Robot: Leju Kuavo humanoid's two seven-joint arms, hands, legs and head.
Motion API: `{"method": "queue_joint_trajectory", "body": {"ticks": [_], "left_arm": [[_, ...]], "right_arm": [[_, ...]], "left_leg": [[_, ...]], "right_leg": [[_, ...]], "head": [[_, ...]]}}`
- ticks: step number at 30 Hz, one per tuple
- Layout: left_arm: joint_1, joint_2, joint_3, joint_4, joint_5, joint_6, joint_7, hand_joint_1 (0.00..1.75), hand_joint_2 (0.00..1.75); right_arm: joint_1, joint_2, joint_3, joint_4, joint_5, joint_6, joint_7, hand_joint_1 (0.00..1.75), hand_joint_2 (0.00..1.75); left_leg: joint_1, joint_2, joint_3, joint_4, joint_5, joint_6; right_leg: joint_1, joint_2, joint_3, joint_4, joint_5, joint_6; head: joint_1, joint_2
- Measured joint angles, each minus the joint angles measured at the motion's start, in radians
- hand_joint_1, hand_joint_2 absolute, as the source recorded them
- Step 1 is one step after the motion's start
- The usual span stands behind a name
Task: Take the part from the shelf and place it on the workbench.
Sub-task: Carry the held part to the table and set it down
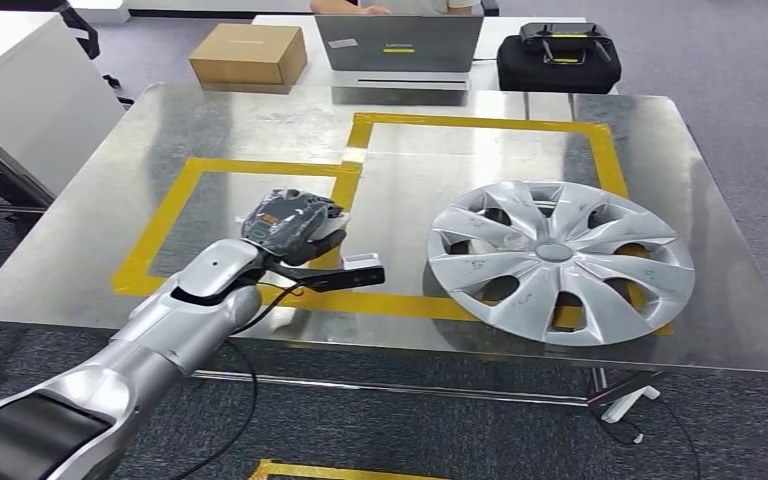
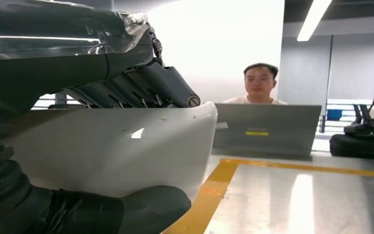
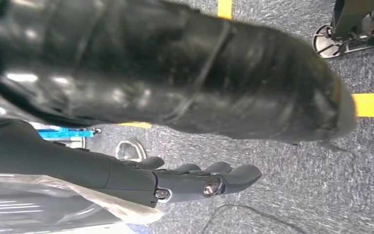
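Note:
My left hand (image 1: 290, 225) hovers low over the metal workbench (image 1: 260, 130), inside the left yellow tape outline (image 1: 192, 180). It grips a white curved part (image 2: 117, 151): the dark fingers (image 2: 141, 83) lie along one side and the thumb (image 2: 141, 207) presses the other. From the head view only a pale edge of the part (image 1: 333, 240) peeks out under the hand. A silver wheel cover (image 1: 560, 262) lies flat on the bench to the right. My right hand (image 3: 199, 180) hangs over the carpet floor, fingers stretched out, holding nothing.
At the back stand a cardboard box (image 1: 248, 52), a grey laptop (image 1: 400, 45) with a person behind it (image 2: 259, 85), and a black case (image 1: 558, 58). A white cabinet (image 1: 20, 90) stands left of the bench. A second yellow outline (image 1: 600, 140) frames the far right area.

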Motion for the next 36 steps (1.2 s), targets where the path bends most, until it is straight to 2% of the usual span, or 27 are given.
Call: {"method": "queue_joint_trajectory", "body": {"ticks": [7, 11, 12, 16, 36], "left_arm": [[-0.044, -0.015, -0.019, 0.086, -0.004, -0.090, 0.080, 1.75, 1.75], [-0.066, -0.019, -0.041, 0.115, -0.017, -0.133, 0.131, 0.00, 1.75], [-0.070, -0.019, -0.046, 0.119, -0.019, -0.136, 0.139, 0.00, 1.75], [-0.080, -0.021, -0.054, 0.134, -0.012, -0.134, 0.165, 0.00, 0.00], [-0.121, -0.027, -0.089, 0.148, -0.013, -0.051, 0.207, 0.00, 0.00]], "right_arm": [[-0.001, 0.000, 0.001, 0.000, 0.006, 0.001, -0.001, 0.00, 0.00], [-0.001, 0.000, 0.000, 0.000, 0.008, 0.001, -0.001, 0.00, 0.00], [-0.001, 0.000, 0.000, 0.000, 0.009, 0.001, -0.001, 0.00, 0.00], [-0.001, 0.000, 0.000, 0.000, 0.013, 0.001, -0.001, 0.00, 0.00], [0.000, 0.000, -0.002, 0.000, 0.022, 0.001, -0.001, 0.00, 0.00]], "left_leg": [[0.000, 0.000, 0.000, 0.000, 0.000, 0.000], [0.000, 0.000, 0.000, 0.000, 0.000, 0.000], [0.000, 0.000, 0.000, 0.000, 0.000, 0.000], [0.000, 0.000, 0.000, 0.000, 0.000, 0.000], [0.000, 0.000, 0.000, 0.000, 0.000, 0.000]], "right_leg": [[0.000, 0.000, 0.000, 0.000, 0.000, 0.000], [0.000, 0.000, 0.000, 0.000, 0.000, 0.000], [0.000, 0.000, 0.000, 0.000, 0.000, 0.000], [0.000, 0.000, 0.000, 0.000, 0.000, 0.000], [0.000, 0.000, 0.000, 0.000, 0.000, 0.000]], "head": [[0.000, 0.000], [0.000, 0.000], [0.000, 0.000], [0.000, 0.000], [0.000, 0.000]]}}
